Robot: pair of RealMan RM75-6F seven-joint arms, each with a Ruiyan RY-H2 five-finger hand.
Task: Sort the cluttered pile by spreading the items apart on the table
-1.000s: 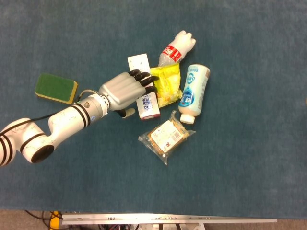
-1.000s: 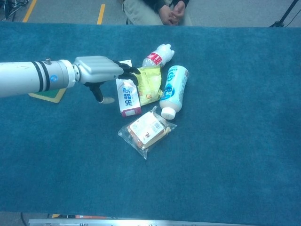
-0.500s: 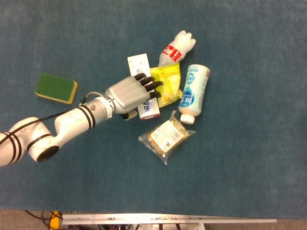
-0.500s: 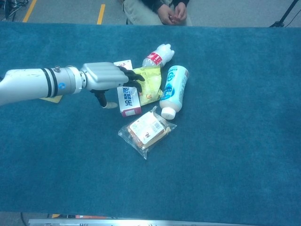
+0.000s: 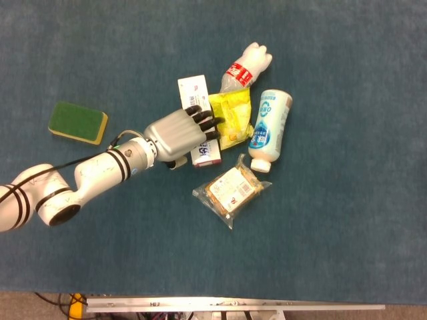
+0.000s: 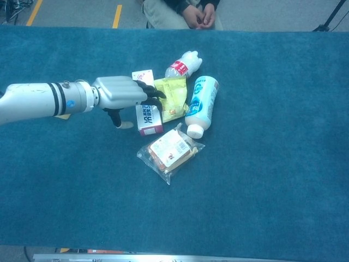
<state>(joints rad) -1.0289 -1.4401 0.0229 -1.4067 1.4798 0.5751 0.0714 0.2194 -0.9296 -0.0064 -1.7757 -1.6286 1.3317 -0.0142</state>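
The pile sits mid-table. A white carton [image 5: 208, 152] [image 6: 147, 119] lies lengthwise, with a yellow packet [image 5: 231, 117] [image 6: 173, 98] against its right side. Beyond them are a clear bottle with a red label [image 5: 243, 70] [image 6: 181, 64], a white bottle with a blue label [image 5: 269, 130] [image 6: 199, 103], and a wrapped bread pack [image 5: 231, 189] [image 6: 170, 152] in front. My left hand [image 5: 175, 132] [image 6: 117, 91] lies over the carton's middle. Its dark fingertips curl onto the carton's right edge by the packet. The thumb hangs a little left of the carton. My right hand shows in neither view.
A green and yellow sponge [image 5: 78, 122] lies apart at the left, mostly hidden behind my forearm in the chest view. A seated person [image 6: 185, 13] is at the table's far edge. Blue cloth covers the table all around the pile.
My left hand lowered slightly over the carton, with its fingertips at the carton's right edge. The pile's items have barely shifted.
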